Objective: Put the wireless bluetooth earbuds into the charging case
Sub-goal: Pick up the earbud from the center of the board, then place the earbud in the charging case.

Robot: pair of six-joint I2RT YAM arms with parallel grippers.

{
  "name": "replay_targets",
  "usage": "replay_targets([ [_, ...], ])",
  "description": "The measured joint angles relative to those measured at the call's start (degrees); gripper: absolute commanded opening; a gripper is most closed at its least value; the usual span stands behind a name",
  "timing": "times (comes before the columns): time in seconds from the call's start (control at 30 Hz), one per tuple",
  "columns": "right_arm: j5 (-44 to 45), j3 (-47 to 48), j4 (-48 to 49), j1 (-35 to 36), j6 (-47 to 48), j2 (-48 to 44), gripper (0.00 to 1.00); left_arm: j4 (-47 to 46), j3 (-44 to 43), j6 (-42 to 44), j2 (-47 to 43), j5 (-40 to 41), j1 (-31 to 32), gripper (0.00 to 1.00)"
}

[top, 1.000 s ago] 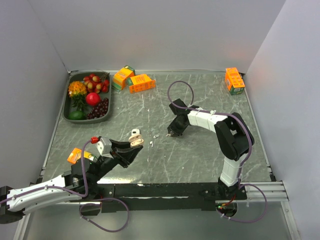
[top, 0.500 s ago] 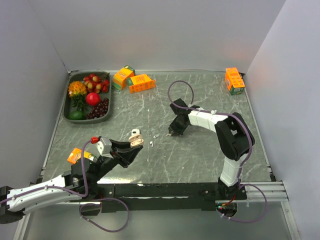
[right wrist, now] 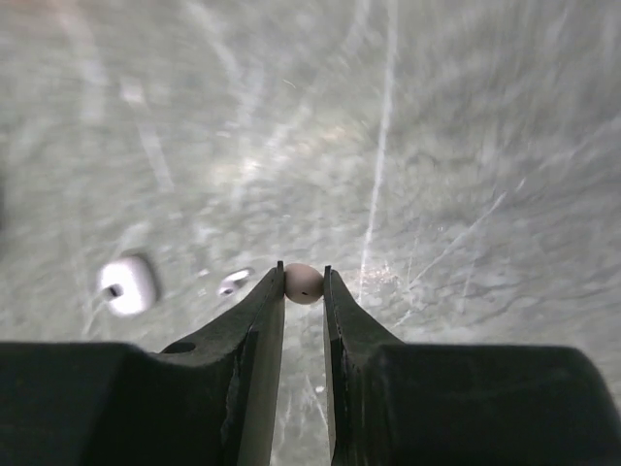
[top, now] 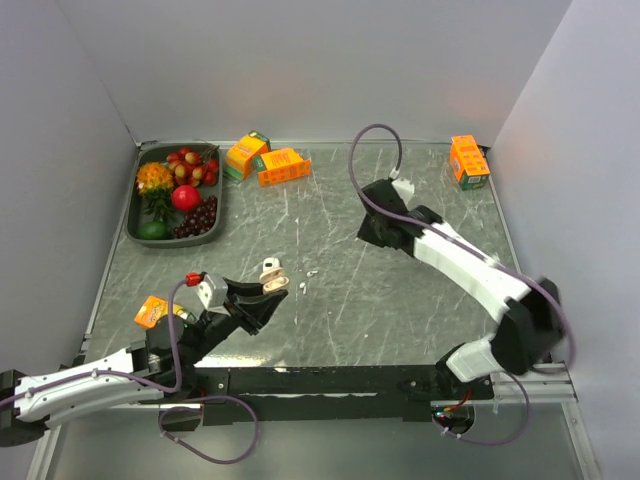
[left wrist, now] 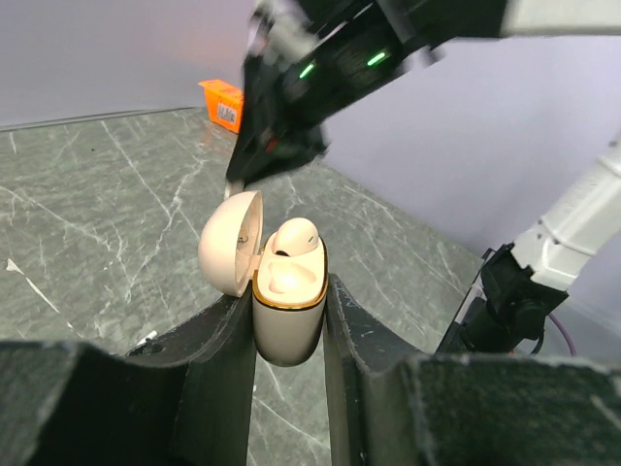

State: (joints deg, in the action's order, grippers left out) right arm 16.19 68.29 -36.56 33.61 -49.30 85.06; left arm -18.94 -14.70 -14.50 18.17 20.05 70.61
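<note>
A grey marbled tabletop (top: 330, 320) lies under two arms set to meet. The white-and-black right arm (top: 470, 275) reaches out over the middle of the slab, and the left arm (top: 90, 385) lies low along the near edge.

The left gripper (left wrist: 287, 296) is clamped on the flanks of a cream, pill-shaped plastic charging case (left wrist: 288, 325). It holds the case upright with its mouth up and its hinged lid (left wrist: 231, 243) swung open to one side. One rounded earbud (left wrist: 293, 236) already sits in the far well. The near well looks free, though the left wrist view does not settle it.

The right gripper (right wrist: 304, 276) is closed almost fully, pinching a tiny white plastic earbud (right wrist: 304, 283) at the very tips of its fingers. Only the bud's round head shows, so which way its short stem points cannot be told.

The coming move likely turns on one bearing. Seen from above, the case lies well apart from the right gripper, towards the robot's left and nearer the bases. The carrying arm must therefore travel left and back, then come down over the open mouth. The left arm is nearer the case but already has its jaws full.

Two small white specks (top: 312, 272) rest on the stone between the grippers, too small to identify.
</note>
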Motion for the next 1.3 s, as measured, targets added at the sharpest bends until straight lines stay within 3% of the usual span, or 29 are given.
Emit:
replay_targets([
  [0.1, 5.2, 0.0, 0.7, 3.8, 6.8, -9.1, 0.0, -0.3, 0.0, 0.2, 1.4, 0.3, 0.0, 0.01],
  [0.3, 11.3, 3.0, 1.5, 18.0, 23.6, -23.5, 0.0, -4.0, 0.0, 1.7, 6.7, 0.3, 0.0, 0.01],
  [0.77, 14.3, 4.3, 6.3, 42.6, 42.5, -32.7, 0.0, -16.6, 0.1, 6.5, 11.3, -1.2, 0.0, 0.01],
  [1.0, 23.7, -4.8, 24.7, 54.1, 54.7, -31.9, 0.0, -19.4, 0.4, 7.0, 12.3, -1.3, 0.0, 0.01],
  [1.3, 33.2, -12.0, 52.7, 56.4, 72.0, -26.9, 0.0, -19.4, 0.4, 7.0, 13.0, -1.6, 0.0, 0.01],
])
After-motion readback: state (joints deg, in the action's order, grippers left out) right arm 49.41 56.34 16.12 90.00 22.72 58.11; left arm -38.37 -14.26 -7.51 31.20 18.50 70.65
